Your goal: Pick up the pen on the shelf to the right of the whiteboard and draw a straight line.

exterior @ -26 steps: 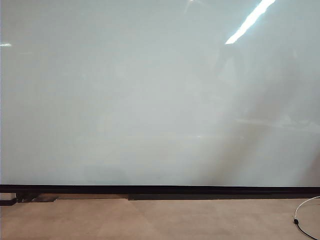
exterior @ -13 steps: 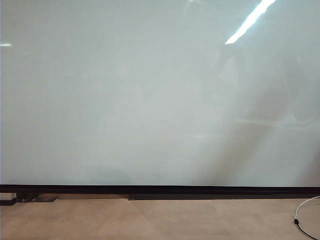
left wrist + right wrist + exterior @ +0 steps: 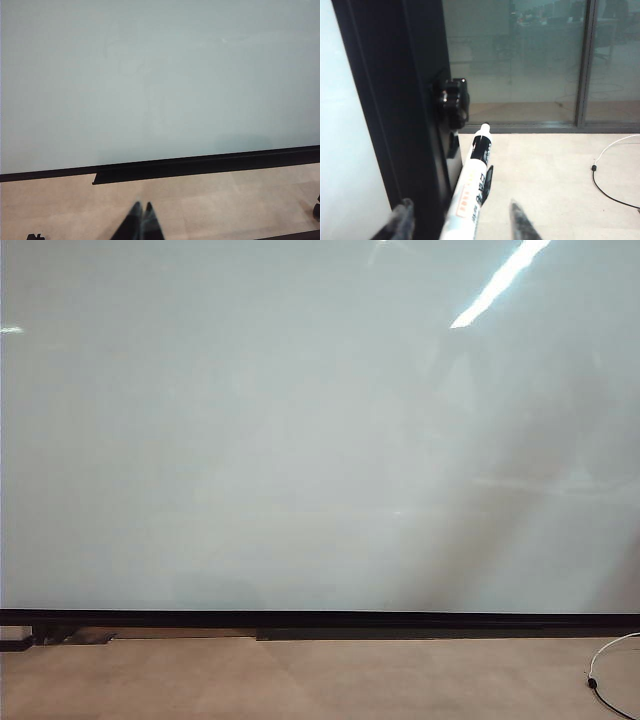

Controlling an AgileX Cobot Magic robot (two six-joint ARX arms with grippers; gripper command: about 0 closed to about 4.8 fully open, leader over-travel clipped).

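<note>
While the pen [image 3: 470,190] stands between the right gripper's [image 3: 457,220] parted fingers, its long axis runs from six toward twelve o'clock, tip away, beside the whiteboard's [image 3: 340,125] black frame [image 3: 395,100]. Not yet clamped, I judge. The left gripper [image 3: 141,214], fingers together, hangs well off, facing the board.

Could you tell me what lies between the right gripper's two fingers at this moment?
In the right wrist view, the pen stands between the right gripper's fingers, nearer one of them, with open space beside the other.

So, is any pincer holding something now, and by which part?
Nothing is held. The right pincer is open around the pen, fingers apart from its barrel. The left pincer is shut and empty.
</note>
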